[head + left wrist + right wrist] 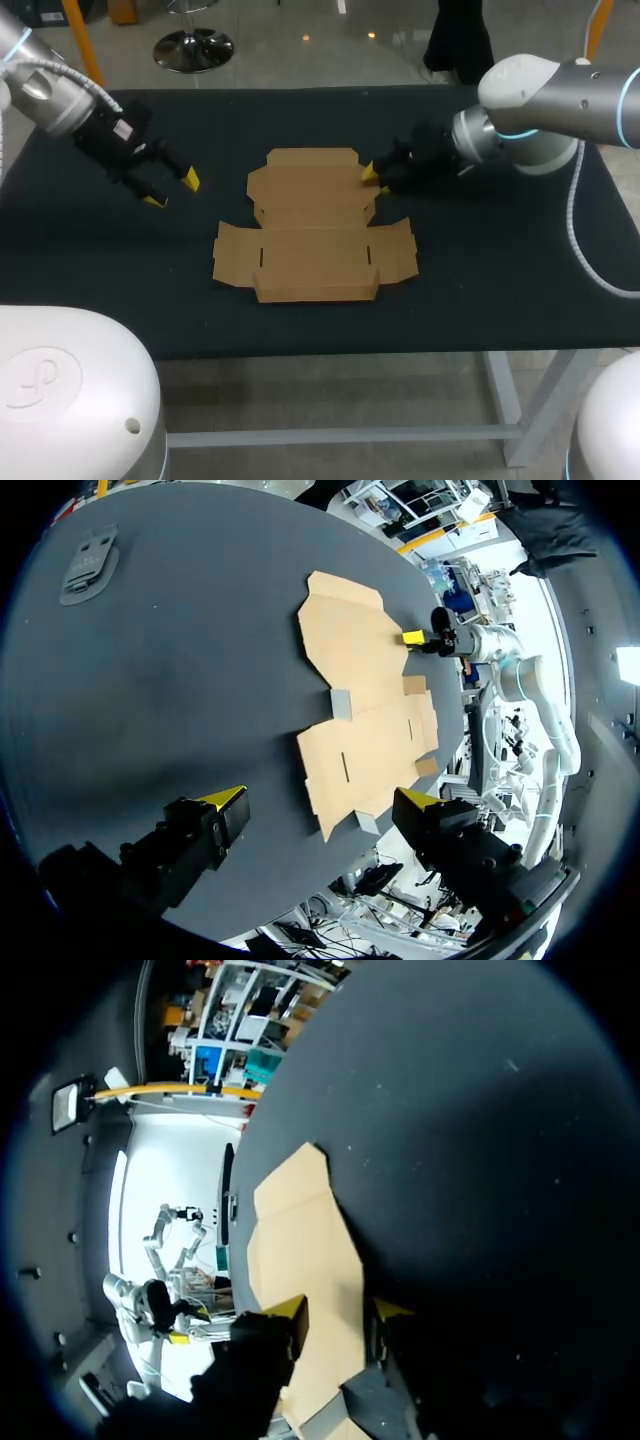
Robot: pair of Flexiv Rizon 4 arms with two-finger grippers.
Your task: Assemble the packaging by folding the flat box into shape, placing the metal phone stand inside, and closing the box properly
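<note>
Head view: the flat box (315, 230) lies unfolded in the middle of the black table (500, 280). The left gripper (172, 190) hangs to its left, well apart from it, fingers spread wide and holding nothing. The right gripper (377, 180) is at the box's far right edge. Its fingers stand apart with the cardboard's edge between them, not clamped.

No text, number or sign can be read. White arm base (60, 385): a raised curl mark, no letters made out. Grey stand (90, 562): surface marks too small to read.
</note>
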